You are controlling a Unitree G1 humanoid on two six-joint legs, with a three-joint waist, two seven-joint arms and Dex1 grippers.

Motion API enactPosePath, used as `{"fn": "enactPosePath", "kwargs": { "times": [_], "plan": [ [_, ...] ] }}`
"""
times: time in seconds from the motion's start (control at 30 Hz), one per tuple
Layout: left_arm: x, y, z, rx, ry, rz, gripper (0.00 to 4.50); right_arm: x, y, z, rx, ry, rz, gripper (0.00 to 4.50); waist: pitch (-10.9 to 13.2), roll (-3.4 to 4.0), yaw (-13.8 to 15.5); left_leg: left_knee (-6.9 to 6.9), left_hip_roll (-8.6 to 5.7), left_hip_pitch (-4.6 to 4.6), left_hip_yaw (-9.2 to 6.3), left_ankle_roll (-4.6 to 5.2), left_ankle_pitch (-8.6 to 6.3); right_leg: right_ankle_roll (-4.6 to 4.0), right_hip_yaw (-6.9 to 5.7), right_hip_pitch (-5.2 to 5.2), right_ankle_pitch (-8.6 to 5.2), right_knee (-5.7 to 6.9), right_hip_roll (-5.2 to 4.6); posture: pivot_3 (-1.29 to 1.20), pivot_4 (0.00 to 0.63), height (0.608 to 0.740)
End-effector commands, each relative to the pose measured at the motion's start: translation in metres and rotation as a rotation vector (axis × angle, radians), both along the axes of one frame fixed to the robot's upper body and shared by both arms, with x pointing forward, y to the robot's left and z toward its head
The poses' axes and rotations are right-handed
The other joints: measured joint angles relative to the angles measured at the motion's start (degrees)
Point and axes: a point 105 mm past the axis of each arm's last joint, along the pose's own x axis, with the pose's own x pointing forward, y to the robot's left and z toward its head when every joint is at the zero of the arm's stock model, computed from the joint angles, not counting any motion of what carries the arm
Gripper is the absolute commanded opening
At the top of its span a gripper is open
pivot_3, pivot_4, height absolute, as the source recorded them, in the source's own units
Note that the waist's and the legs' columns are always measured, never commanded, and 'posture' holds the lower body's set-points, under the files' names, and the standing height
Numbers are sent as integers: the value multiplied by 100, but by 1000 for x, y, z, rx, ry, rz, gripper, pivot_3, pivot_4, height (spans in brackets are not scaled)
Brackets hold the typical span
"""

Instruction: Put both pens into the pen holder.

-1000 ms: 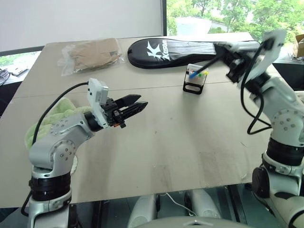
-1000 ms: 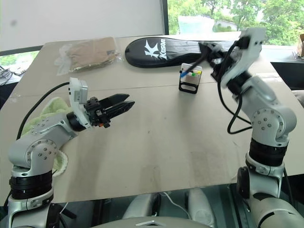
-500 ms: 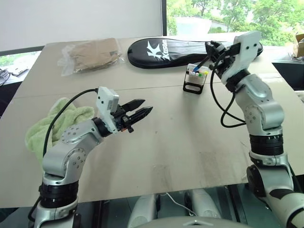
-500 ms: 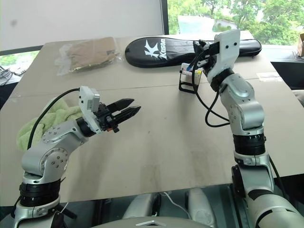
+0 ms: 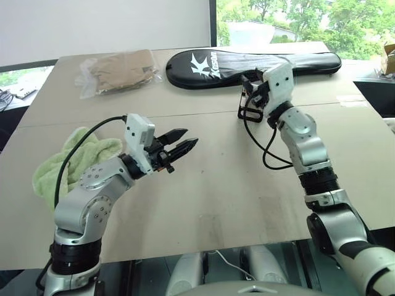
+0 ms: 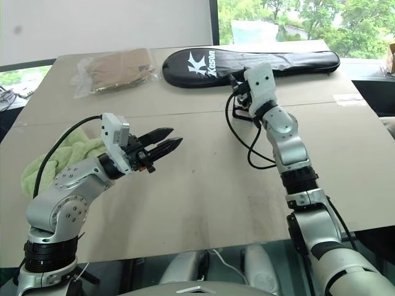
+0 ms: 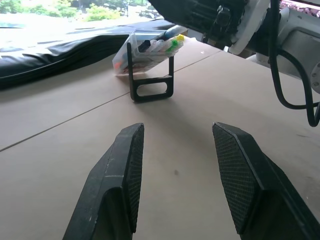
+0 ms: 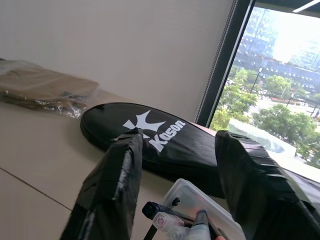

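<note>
The pen holder [image 7: 150,65], a clear box in a black frame, stands on the table in front of the racket bag. A black pen with a blue cap [image 7: 167,34] leans out of its top among yellow and green caps. An orange end [image 7: 116,64] shows through its clear wall. My right gripper [image 8: 180,136] hovers directly over the holder [image 5: 249,113], open, with nothing between its fingers. My left gripper [image 5: 190,137] hangs open and empty above the middle of the table, pointing toward the holder from well short of it.
A long black racket bag [image 5: 247,61] lies just behind the holder. A plastic bag of brown material [image 5: 117,71] sits at the back left. A green towel [image 5: 68,157] lies by my left arm. The tan table has a seam [image 5: 123,114] running across it.
My right arm has come down and leftward onto the holder, and its gripper has opened above it. The left gripper has moved a little rightward and toward me, still open.
</note>
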Motion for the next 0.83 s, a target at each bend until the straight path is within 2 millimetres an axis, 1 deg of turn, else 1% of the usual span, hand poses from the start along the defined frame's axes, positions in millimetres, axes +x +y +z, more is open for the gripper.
{"fn": "enactPosePath", "kwargs": {
  "times": [0.03,0.07,0.13,0.2,0.27,0.33,0.4,0.5,0.53,0.57,0.63,0.73,0.8,0.83],
  "plan": [
    [-7,-3,9,1,-49,-12,2207,-13,-8,19,3,-82,22,3969,0,0,-4,0,0,0,0,0,0,0,0,0,0,0,0,0,150,740],
    [-7,-3,9,-2,-47,-7,2207,-19,-11,21,10,-86,44,4429,0,0,9,0,0,0,0,0,0,0,0,0,0,0,0,0,150,740],
    [-11,-1,10,4,-58,0,2207,-43,-16,24,31,-86,147,4429,0,0,23,0,1,-3,-9,0,0,0,-3,2,0,-5,-1,0,150,740],
    [-14,3,15,4,-79,25,2207,-67,-24,20,10,-54,224,4429,0,0,42,-1,2,-11,-15,0,0,0,-6,1,0,-11,-2,0,150,740],
    [-18,10,18,12,-89,54,2207,-87,-36,8,-41,9,253,4429,0,1,74,-2,1,-16,-17,1,-1,0,-9,2,0,-17,-4,0,150,740],
    [-23,18,16,24,-79,85,2207,-103,-48,-2,-67,76,251,4429,0,0,74,-3,2,-15,-17,2,-1,0,-6,3,0,-18,-4,0,150,740],
    [-32,24,10,43,-53,98,2207,-117,-62,-15,-77,148,249,4429,0,1,72,-11,3,-7,-11,2,-1,0,1,6,0,-17,-3,0,150,740],
    [-44,34,2,64,-20,136,2207,-139,-80,-37,-147,237,238,4429,0,0,115,-19,4,-3,-10,3,-2,0,1,10,0,-23,-2,0,150,740],
    [-48,38,-1,73,-9,147,2207,-146,-86,-42,-135,270,235,4429,0,0,143,-19,4,-2,-9,3,-2,0,2,10,0,-22,-2,0,150,740],
    [-54,45,-7,81,17,169,2207,-153,-97,-49,-145,300,216,4429,0,0,163,-19,5,1,-7,4,-2,0,4,13,0,-21,-2,0,150,740],
    [-63,55,-16,92,52,203,2207,-162,-110,-55,-157,325,188,4429,0,0,186,-19,5,3,-5,7,-4,0,5,18,0,-26,-4,0,150,740],
    [-69,64,-22,97,78,245,2207,-168,-123,-59,-185,353,165,4429,0,-1,206,-18,5,5,1,10,-6,0,8,21,0,-29,-4,0,150,740],
    [-71,66,-24,96,87,256,2207,-169,-126,-60,-192,366,167,4429,2,-1,217,-20,6,43,2,14,-9,0,8,56,-1,-31,-3,0,150,740],
    [-72,66,-25,94,89,258,2207,-168,-129,-61,-196,369,166,4429,2,-1,217,-26,7,79,0,34,-20,-1,6,94,-1,-38,-3,0,150,740]
  ]
}}
